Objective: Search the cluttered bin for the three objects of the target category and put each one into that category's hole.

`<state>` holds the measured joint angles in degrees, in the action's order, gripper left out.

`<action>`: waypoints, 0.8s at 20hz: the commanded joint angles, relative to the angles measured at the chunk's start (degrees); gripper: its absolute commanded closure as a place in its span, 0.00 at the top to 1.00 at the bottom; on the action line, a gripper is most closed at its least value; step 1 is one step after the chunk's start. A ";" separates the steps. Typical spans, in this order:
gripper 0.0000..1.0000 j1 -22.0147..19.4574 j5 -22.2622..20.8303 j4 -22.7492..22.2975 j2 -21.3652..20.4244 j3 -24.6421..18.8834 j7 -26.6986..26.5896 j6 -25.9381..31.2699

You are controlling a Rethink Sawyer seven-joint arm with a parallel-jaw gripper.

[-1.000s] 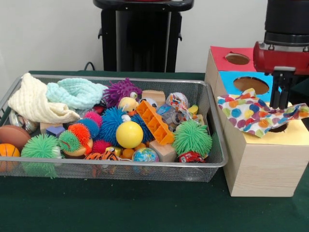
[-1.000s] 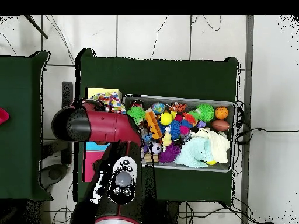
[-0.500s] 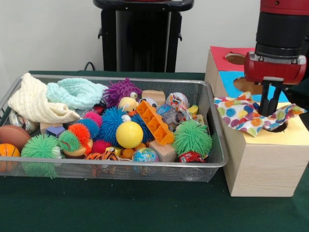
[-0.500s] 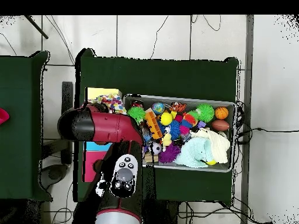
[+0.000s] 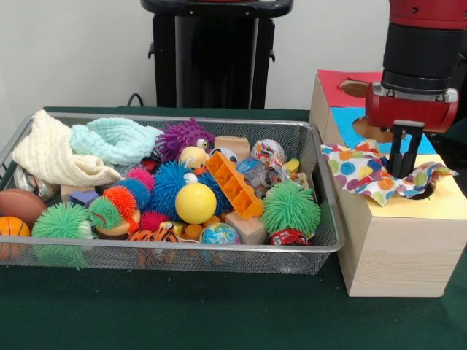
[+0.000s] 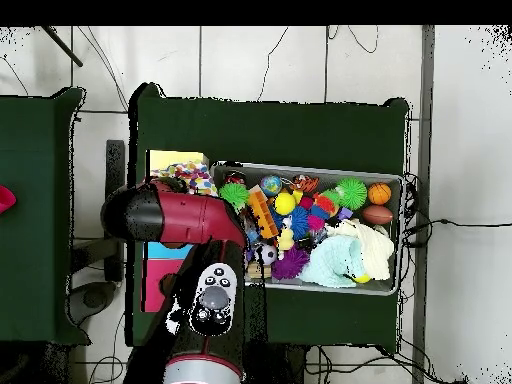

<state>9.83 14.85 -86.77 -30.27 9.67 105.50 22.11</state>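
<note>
A white polka-dot cloth (image 5: 357, 171) lies spread over the yellow top of the pale wooden box (image 5: 394, 248). One end of it reaches the dark round hole (image 5: 427, 192). My gripper (image 5: 400, 175) stands upright just left of that hole, its narrow fingers close together with their tips in the cloth. In the overhead view the cloth (image 6: 188, 176) shows beside my red arm (image 6: 170, 215), which hides the gripper. The wire mesh bin (image 5: 182, 246) holds several toys. No other polka-dot cloth shows in it.
The blue-surround hole (image 5: 365, 127) and the red-surround hole (image 5: 354, 88) lie behind the yellow one. The bin holds spiky balls (image 5: 290, 208), a yellow ball (image 5: 195, 203), an orange block (image 5: 233, 186), a cream cloth (image 5: 51, 153) and a mint knitted cloth (image 5: 117, 138).
My gripper has moved left and slightly down over the box top. The cloth has shifted a little left with it and bunched near the hole.
</note>
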 commanded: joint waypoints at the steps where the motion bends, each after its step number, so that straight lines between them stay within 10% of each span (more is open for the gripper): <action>1: 0.00 -4.14 -0.58 -1.92 5.29 -5.74 7.21 -2.71; 16: 0.00 -11.72 0.01 -8.29 8.46 -19.49 6.27 -6.68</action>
<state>1.77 14.88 -87.68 -29.44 0.22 105.50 19.96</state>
